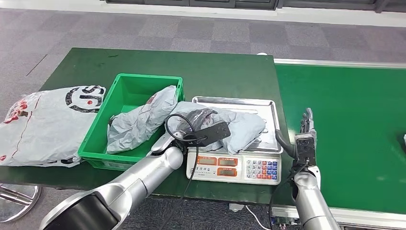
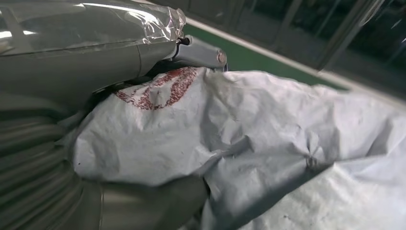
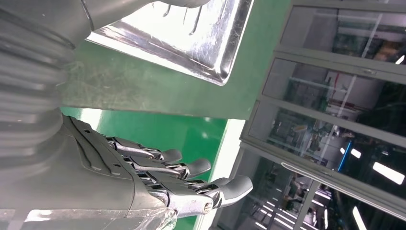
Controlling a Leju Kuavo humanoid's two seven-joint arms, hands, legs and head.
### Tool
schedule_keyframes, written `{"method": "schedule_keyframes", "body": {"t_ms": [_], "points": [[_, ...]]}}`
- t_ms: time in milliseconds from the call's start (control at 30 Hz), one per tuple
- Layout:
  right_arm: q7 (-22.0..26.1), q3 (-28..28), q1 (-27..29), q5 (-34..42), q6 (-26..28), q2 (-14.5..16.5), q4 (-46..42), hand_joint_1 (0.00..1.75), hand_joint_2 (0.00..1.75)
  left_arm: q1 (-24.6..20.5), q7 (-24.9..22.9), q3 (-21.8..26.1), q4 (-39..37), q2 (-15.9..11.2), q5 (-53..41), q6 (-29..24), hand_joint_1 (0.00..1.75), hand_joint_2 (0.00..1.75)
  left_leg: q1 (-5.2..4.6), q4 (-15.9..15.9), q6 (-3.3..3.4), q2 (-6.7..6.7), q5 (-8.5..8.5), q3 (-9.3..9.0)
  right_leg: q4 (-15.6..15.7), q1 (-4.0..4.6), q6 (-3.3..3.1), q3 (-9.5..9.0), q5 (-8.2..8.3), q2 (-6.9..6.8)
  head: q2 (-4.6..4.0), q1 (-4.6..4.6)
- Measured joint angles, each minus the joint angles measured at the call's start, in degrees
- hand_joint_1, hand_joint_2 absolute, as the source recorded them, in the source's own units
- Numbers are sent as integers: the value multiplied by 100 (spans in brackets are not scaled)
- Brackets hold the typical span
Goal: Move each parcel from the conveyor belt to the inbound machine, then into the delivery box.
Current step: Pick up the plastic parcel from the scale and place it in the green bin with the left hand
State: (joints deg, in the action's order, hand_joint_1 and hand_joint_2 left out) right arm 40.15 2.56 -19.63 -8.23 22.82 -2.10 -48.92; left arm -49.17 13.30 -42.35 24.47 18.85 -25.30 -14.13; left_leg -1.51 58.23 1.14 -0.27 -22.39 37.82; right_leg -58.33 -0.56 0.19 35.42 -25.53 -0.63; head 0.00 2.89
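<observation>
A: Left hand (image 1: 191, 136), item 1: closed around the grey parcel (image 1: 239, 125), thumb under a fold and fingers over the top, as the left wrist view shows. That parcel lies on the steel pan of the inbound machine (image 1: 268, 108), directly beneath the hand.

B: Right hand (image 1: 305, 132)?

A: Item 2: holds nothing, fingers straight and slightly apart, just off the machine's far side, over the conveyor belt (image 1: 354, 124).

B: Step in hand, by your reading?

A: Weighing looks done; the lift to the delivery box (image 1: 103, 143) comes next. Advice: raise the parcel well above the pan rim before carrying it across, because the box wall stands just beside the hand on its outer side. Keep the fold firmly held; the film looks slack and may sag or slip.

B: Obstacles?

A: 1 earlier parcel (image 1: 139, 120) already in the box, draped over the near wall toward the hand, so drop room is tight. 1 large white bag (image 1: 48, 124) lies beyond the box. A black cable (image 1: 174, 125) loops beside the wrist and could snag.
</observation>
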Motion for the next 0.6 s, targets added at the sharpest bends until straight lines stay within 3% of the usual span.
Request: {"method": "schedule_keyframes", "body": {"t_ms": [300, 600], "points": [[0, 0, 1, 8, -4, 0, 0, 0, 175, 143, 356, 330, 302, -63, 121, -132, 175, 175, -1, 2, 3, -2, -6, 13, 0, -1, 3, 9, -2, -1, 0, -1], [0, 0, 70, 134, 82, -3, -41, 0, 175, 591, 1884, 1279, 1313, -188, 1120, -1172, 175, 175, 0, 1, -2, -2, -10, 21, 0, 1, 0, 20, -8, 1, 0, 0]]}}
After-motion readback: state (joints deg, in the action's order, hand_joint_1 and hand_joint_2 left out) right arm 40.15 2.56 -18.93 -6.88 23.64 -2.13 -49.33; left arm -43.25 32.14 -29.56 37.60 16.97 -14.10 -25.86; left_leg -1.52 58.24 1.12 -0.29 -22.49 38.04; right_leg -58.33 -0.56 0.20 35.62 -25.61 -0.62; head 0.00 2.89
